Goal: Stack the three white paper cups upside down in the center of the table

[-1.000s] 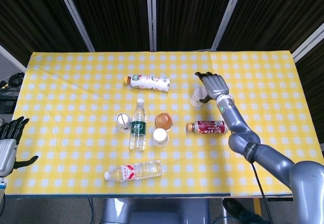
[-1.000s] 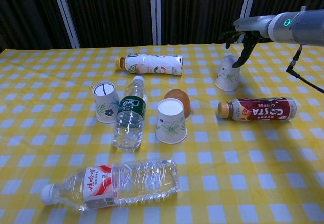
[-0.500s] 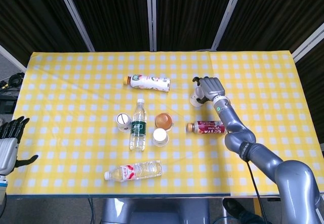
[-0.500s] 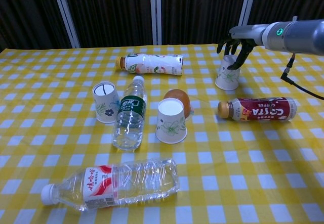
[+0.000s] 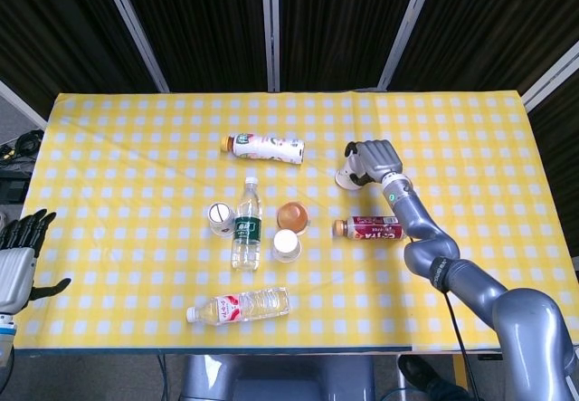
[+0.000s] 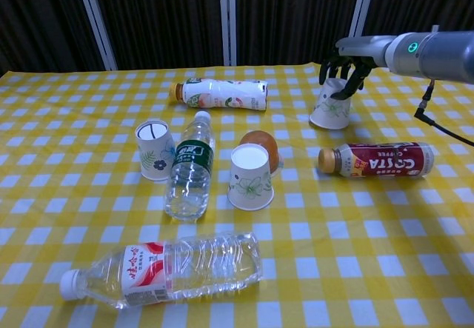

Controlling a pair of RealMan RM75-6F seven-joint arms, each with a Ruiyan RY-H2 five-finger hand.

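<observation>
Head view: the right hand sits over the far-right paper cup on the yellow checked tablecloth. Its fingers curl down around the cup's upper part, and only the cup's rim shows at the hand's left edge. The cup lies to the right of the milk-tea bottle and just beyond the Costa bottle. Near the table's middle, the left paper cup stands upside down beside the green-label water bottle. The middle paper cup sits just nearer than the orange ball. A clear bottle with a red label lies at the near edge. The left hand hangs off the table's left side, fingers apart and holding nothing.

Chest view: the right hand wraps its fingers over the closed end of the far-right paper cup. The cup is tilted, wide mouth down-left toward the cloth. The middle paper cup and left paper cup stand apart, upside down.
</observation>
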